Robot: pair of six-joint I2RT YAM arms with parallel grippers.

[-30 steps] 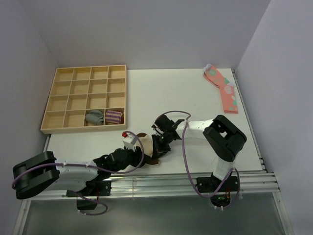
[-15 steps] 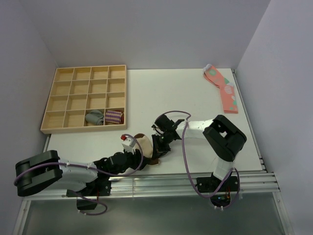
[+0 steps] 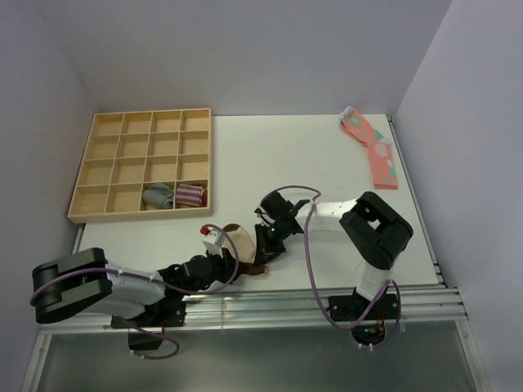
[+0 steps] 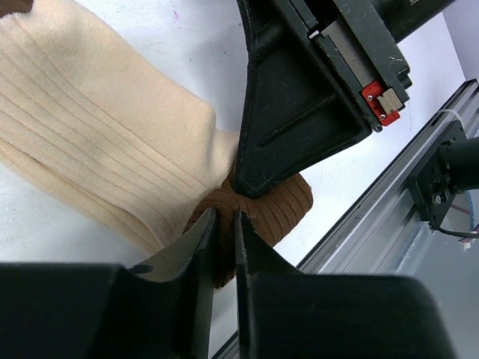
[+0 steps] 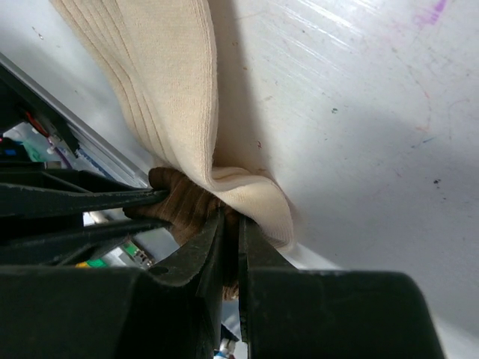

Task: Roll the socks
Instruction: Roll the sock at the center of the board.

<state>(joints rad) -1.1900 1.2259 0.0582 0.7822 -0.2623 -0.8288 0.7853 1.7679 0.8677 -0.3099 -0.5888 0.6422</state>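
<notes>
- The beige socks (image 3: 239, 239) lay on the white table (image 3: 327, 163), just in front of the near right corner of the wooden tray (image 3: 82, 175), toward the arm bases.
- Their ribbed cream fabric (image 4: 97, 134) was bunched and folded over, with the brown cuff (image 4: 278, 213) at the end farthest from the tray.
- The left gripper (image 4: 224, 218) had its 2 fingers pressed almost together, pinching the brown cuff between their tips.
- The right gripper (image 5: 230, 224) met the socks from the side away from the tray. Its fingers were also drawn close, nipping the same brown band where the cream fabric folded over it.
- In the left wrist view, the right gripper's black tip (image 4: 247, 179) touched the cuff just beyond the left fingertips, so the 2 grippers were nearly tip to tip.
- A grey roll (image 3: 159, 196) and a striped roll (image 3: 190, 194) sat in the third and fourth compartments of the tray's near row.
- Pink socks (image 3: 374, 151) lay flat well to the right of the tray, at the table's far right corner.
</notes>
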